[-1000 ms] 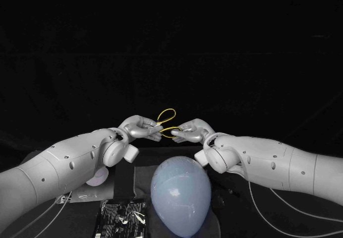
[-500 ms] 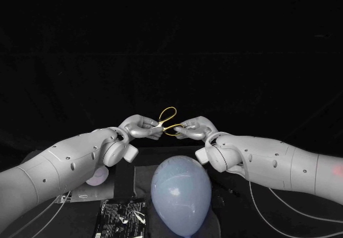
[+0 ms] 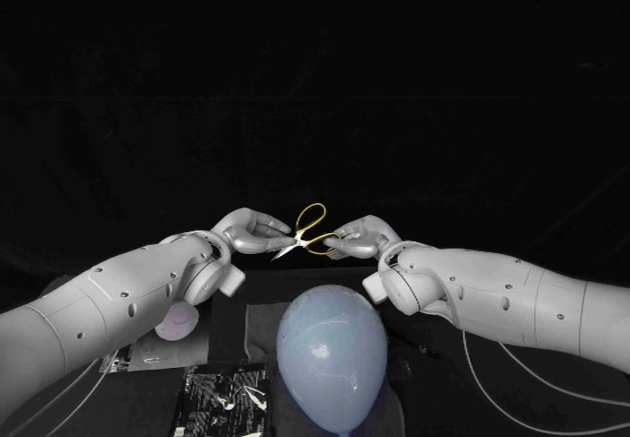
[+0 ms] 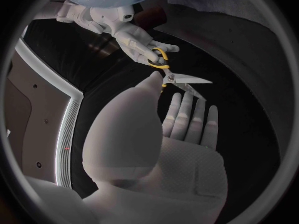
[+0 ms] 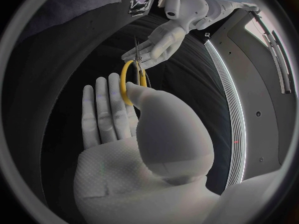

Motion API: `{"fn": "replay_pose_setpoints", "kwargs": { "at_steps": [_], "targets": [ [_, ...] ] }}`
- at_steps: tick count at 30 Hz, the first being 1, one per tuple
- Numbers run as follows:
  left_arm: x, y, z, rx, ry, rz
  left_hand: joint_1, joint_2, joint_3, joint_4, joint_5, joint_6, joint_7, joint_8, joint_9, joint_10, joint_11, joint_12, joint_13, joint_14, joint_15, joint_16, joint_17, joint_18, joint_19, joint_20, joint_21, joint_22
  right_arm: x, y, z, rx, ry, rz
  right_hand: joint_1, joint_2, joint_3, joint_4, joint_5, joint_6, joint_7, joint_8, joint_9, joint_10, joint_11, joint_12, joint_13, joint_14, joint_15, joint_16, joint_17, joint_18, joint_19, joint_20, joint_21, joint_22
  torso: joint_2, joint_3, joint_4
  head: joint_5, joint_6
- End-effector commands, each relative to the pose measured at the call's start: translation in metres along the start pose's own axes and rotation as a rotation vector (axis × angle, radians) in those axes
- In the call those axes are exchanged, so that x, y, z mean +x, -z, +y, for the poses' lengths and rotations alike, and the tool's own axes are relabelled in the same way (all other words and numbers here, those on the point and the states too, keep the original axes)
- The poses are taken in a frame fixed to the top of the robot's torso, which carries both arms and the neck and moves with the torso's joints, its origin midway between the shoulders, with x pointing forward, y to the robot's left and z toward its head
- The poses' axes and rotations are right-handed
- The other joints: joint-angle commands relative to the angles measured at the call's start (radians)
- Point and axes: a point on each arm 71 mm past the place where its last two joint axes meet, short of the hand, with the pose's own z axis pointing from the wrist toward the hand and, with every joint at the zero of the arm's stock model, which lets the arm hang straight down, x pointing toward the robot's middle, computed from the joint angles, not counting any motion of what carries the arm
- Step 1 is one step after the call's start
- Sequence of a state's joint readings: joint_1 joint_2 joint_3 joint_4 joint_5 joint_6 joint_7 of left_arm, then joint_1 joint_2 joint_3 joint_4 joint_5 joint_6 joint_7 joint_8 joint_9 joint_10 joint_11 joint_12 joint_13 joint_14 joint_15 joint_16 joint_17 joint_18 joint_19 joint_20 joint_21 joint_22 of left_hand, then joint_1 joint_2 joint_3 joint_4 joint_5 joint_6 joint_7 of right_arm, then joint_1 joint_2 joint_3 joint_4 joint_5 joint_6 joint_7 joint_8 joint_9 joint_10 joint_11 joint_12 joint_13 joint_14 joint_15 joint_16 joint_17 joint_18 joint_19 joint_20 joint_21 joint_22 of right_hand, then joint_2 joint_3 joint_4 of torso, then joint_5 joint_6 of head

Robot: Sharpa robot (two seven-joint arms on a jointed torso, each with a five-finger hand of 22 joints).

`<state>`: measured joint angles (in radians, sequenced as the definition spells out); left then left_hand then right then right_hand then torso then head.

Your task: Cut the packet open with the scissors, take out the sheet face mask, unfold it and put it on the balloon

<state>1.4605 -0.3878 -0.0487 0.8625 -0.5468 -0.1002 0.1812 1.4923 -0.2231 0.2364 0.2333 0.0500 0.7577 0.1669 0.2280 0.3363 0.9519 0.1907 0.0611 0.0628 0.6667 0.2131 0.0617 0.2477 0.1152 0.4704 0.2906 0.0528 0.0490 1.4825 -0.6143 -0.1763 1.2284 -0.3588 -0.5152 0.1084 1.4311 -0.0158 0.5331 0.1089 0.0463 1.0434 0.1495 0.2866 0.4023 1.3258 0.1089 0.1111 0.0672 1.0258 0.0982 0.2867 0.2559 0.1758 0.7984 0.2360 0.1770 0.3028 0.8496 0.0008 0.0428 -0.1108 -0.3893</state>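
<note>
Yellow-handled scissors (image 3: 311,235) hang in the air between my two hands, above the far end of the pale blue balloon (image 3: 331,346). My right hand (image 3: 357,238) grips one yellow handle loop (image 4: 159,57), and its thumb sits at that loop (image 5: 127,82). My left hand (image 3: 249,232) is part open at the steel blades (image 5: 136,52) near the pivot, its fingers stretched out. The blades (image 4: 190,83) stand slightly apart and point down toward the left. The dark shiny packet (image 3: 223,401) lies flat on the table beside the balloon, on its left, with nothing touching it.
A small pale round object (image 3: 177,320) lies under my left forearm. A dark mat (image 3: 243,319) runs beside the balloon. Thin white cables (image 3: 525,369) trail under my right arm. The table beyond the hands is black.
The scissors have turned in the hands: the upper handle loop has swung up and right, and the blade tips now show below the left fingers. Both hands stay close together above the balloon.
</note>
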Motion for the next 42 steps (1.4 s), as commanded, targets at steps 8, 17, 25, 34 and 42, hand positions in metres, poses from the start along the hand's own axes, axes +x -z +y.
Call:
{"fn": "replay_pose_setpoints", "kwargs": {
  "at_steps": [8,17,25,34,42],
  "targets": [
    [-0.005,-0.001,0.000,0.002,0.004,-0.020,-0.009,0.050,-0.173,0.056,-0.002,-0.020,0.025,-0.026,-0.019,-0.017,0.023,0.005,0.002,0.005,-0.003,0.003,-0.012,0.001,-0.031,0.001,-0.003,-0.001,0.005,0.001,0.003,-0.017,0.209,0.051,-0.026,-0.002,0.028,-0.031,0.002,-0.003,-0.005,0.009,0.025,0.029,-0.020,-0.001,0.002,0.007,-0.001,0.006,0.005,0.008,0.012,-0.002,0.012,0.006,0.000,0.0006,-0.0010,0.001,-0.001],
    [0.000,-0.005,0.000,-0.031,0.040,0.006,0.025,0.146,-0.189,0.052,-0.003,-0.014,0.052,-0.030,-0.026,0.013,0.026,0.010,0.003,0.118,-0.012,0.026,0.011,0.003,0.028,0.001,0.012,0.007,0.012,0.002,0.008,-0.056,0.260,0.064,-0.036,-0.003,0.034,-0.041,0.002,-0.004,-0.006,0.013,0.031,0.034,-0.022,0.000,0.002,0.011,-0.003,0.008,0.008,0.008,0.017,-0.004,0.019,0.011,0.000,0.0002,-0.0003,0.003,-0.001],
    [0.004,-0.008,-0.001,-0.044,0.035,0.006,0.058,0.180,-0.180,0.051,-0.003,-0.015,0.082,-0.034,-0.033,0.015,0.020,0.006,0.002,0.127,-0.016,0.026,0.007,0.011,0.069,0.001,0.022,0.011,0.017,0.004,0.010,-0.071,0.271,0.083,-0.040,-0.004,0.035,-0.044,0.002,-0.004,-0.007,0.014,0.033,0.035,-0.022,0.000,0.002,0.012,-0.003,0.009,0.009,0.008,0.017,-0.005,0.019,0.013,0.000,0.0004,-0.0004,0.004,0.003],
    [0.010,-0.011,-0.007,-0.002,0.040,0.013,0.130,0.216,-0.126,0.053,-0.002,0.111,-0.011,0.013,-0.023,0.098,-0.005,0.024,0.004,0.178,-0.036,0.045,0.008,0.045,0.162,-0.002,0.043,0.018,0.021,0.002,0.012,-0.070,0.275,0.093,-0.041,-0.003,0.037,-0.046,0.002,-0.004,-0.007,0.015,0.034,0.036,-0.023,0.000,0.002,0.013,-0.004,0.009,0.010,0.008,0.016,-0.005,0.020,0.013,0.000,-0.0011,0.0013,0.004,0.003],
    [0.018,-0.012,-0.014,0.041,0.018,0.033,0.221,0.230,0.005,0.034,-0.004,0.240,-0.015,0.074,0.001,0.265,-0.083,0.049,0.005,0.375,-0.117,0.138,0.053,0.070,0.346,-0.007,0.115,0.045,0.023,0.001,0.013,-0.068,0.278,0.099,-0.042,-0.003,0.039,-0.049,0.002,-0.004,-0.007,0.015,0.035,0.037,-0.023,0.000,0.002,0.013,-0.004,0.009,0.010,0.008,0.016,-0.005,0.021,0.014,0.000,-0.0015,0.0016,0.009,0.002]
  ]
}}
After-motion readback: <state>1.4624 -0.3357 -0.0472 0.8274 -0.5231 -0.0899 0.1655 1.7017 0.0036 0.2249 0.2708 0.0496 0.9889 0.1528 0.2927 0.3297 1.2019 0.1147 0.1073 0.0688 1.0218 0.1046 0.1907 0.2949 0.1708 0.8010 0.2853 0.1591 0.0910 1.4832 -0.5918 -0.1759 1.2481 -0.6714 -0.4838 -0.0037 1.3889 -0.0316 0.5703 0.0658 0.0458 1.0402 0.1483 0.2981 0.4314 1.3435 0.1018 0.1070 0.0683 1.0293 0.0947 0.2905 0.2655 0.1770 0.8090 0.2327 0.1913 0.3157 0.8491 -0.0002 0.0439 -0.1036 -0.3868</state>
